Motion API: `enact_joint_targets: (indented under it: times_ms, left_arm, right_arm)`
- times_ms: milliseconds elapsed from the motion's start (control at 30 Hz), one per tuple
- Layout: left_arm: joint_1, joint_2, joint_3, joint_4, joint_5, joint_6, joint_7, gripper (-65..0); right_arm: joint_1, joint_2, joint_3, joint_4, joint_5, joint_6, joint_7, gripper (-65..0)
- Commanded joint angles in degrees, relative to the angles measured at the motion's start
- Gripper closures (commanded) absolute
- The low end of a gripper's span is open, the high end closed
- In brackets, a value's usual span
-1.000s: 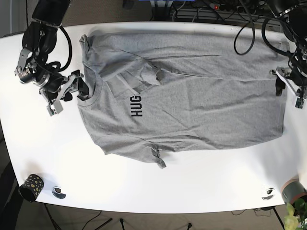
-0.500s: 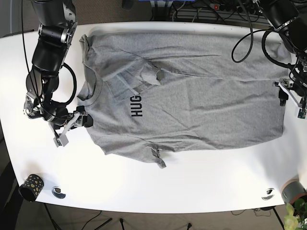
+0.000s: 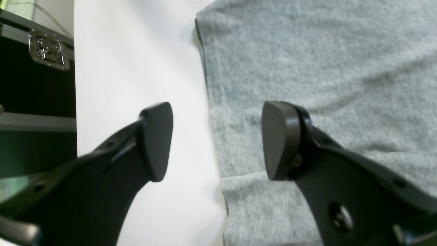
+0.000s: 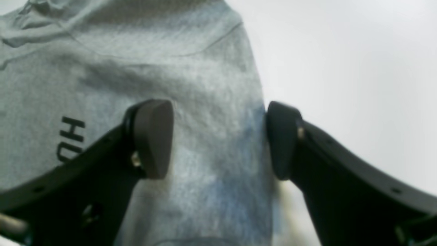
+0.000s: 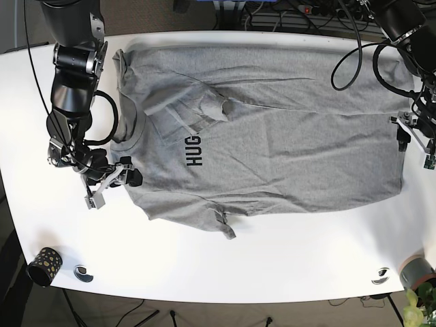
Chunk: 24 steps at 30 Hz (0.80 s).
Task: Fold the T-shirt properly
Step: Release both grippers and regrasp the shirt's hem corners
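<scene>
Base view shows you the grey T-shirt [image 5: 272, 136] spread flat across the white counter [image 5: 286, 259], collar toward the view's left and hem toward its right, with the black lettering [image 5: 195, 151] reading sideways on the chest. One sleeve is folded inward over the chest, and the other juts out at the near edge. Your right gripper [image 5: 116, 180] sits at the shirt's edge just below the collar on the view's left. Your left gripper [image 5: 413, 135] sits at the hem on the view's right. A dark speckled cup [image 5: 44, 266] stands at the near left corner of the counter, well apart from the shirt, and a grey pot [image 5: 417, 271] stands at the near right corner.

Left wrist view gives you the left gripper [image 3: 216, 140] with its jaws apart, straddling the hem edge of the T-shirt [image 3: 324, 68]: one fingertip [image 3: 155, 140] hangs over the bare counter [image 3: 136, 68], the other [image 3: 278, 140] over the grey cloth. Nothing is pinched between them. A black case [image 3: 34, 85] lies beyond the counter's edge.

Right wrist view gives you the right gripper [image 4: 218, 138] with its jaws apart too, one over the T-shirt [image 4: 211, 102] and the other at its edge. Whether the pads touch the cloth you cannot tell. The lettering [image 4: 70, 138] shows beside the left-hand fingertip [image 4: 152, 136], and the counter [image 4: 341, 68] lies bare to the right.
</scene>
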Motion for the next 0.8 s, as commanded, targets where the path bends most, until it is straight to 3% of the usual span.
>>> enact_joint_targets:
  times_ms: [0,133,367,467,633,767]
  left_arm:
    - [-0.71,-1.14,-0.22,0.61,-0.38,0.14,-0.96,-38.5]
    - [-2.47,-1.58,-0.4,-3.35,-0.38,0.14,-0.96,-38.5]
    - [-9.59,-5.18,-0.05,-14.78,-0.47,0.14,-0.96,-38.9]
    - [-14.69,-5.8,-0.05,-21.28,-0.38,3.09,-0.96,-39.0]
    - [-22.16,-8.52,0.04,-34.12,-0.38,8.62,-1.22,-39.0]
    - [-27.52,-10.02,0.66,-44.49,-0.38,8.8,-1.57,-39.0]
  right_arm:
    - [0.66,-0.83,0.04,0.54,0.0,0.14,-0.33,-40.9]
    - [0.31,-1.45,0.04,0.63,-0.09,0.05,-0.33,-36.6]
    - [0.4,-1.54,0.04,0.63,-0.09,-0.04,0.02,-10.1]
    - [0.4,-1.54,0.04,0.72,-0.09,0.05,0.02,0.0]
    - [0.4,-1.54,0.04,0.72,0.0,0.05,0.02,0.0]
    - [0.4,-1.54,0.04,0.72,0.27,0.14,0.02,0.0]
